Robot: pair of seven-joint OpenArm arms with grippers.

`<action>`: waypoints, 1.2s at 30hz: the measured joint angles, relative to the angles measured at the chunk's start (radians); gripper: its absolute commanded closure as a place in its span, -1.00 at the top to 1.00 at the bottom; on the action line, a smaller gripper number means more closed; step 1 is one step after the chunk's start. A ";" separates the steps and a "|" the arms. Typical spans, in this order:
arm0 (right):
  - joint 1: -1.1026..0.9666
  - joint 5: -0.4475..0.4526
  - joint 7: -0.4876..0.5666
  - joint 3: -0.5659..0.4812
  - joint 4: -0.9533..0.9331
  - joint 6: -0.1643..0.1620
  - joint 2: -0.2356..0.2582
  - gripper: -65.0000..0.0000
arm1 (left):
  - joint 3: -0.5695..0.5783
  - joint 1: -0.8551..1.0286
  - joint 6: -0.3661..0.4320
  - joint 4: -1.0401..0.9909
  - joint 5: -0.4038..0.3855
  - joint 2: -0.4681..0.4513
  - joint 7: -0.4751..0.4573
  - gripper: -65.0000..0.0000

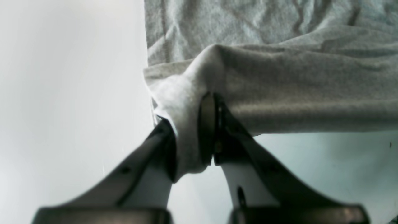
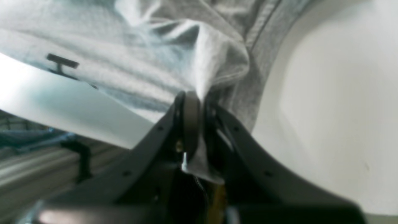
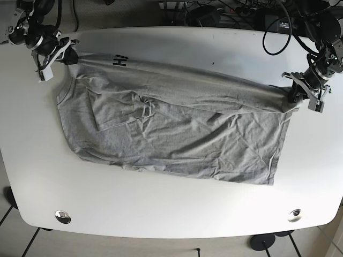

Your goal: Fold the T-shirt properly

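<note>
A grey T-shirt (image 3: 177,128) lies spread across the white table (image 3: 161,203), its far edge lifted and stretched between the two arms. At the table's right, my left gripper (image 3: 293,94) is shut on the shirt's far right corner. In the left wrist view its fingers (image 1: 205,130) pinch a bunched fold of grey T-shirt cloth (image 1: 295,81). At the far left, my right gripper (image 3: 68,55) is shut on the other far corner. The right wrist view shows that gripper (image 2: 196,118) clamped on T-shirt fabric (image 2: 155,68), with black print beside it.
Black cables and equipment (image 3: 230,13) lie beyond the table's far edge. Two round metal fittings (image 3: 62,216) sit near the front corners. Table surface shows in front of the shirt and to both sides.
</note>
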 measured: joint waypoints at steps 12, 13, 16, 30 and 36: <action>-0.037 -0.140 0.000 -0.002 -0.001 0.086 -0.006 -0.93 | 0.003 0.086 -0.005 0.000 0.089 -0.042 0.001 -0.41; -0.045 -0.141 0.000 -0.002 -0.001 0.086 -0.006 -0.86 | 0.003 0.086 -0.004 0.000 0.116 -0.039 0.001 -0.20; -0.067 -0.146 -0.005 -0.001 0.000 0.085 -0.006 -0.14 | -0.001 0.085 -0.004 0.000 0.148 -0.039 0.000 0.12; -0.063 0.098 -0.030 0.071 0.019 0.085 0.002 0.86 | -0.146 0.056 0.000 0.105 0.158 -0.039 0.109 0.12; -0.035 0.097 -0.042 0.021 0.019 0.085 -0.003 0.86 | -0.098 0.042 0.006 0.114 0.167 0.024 0.132 0.12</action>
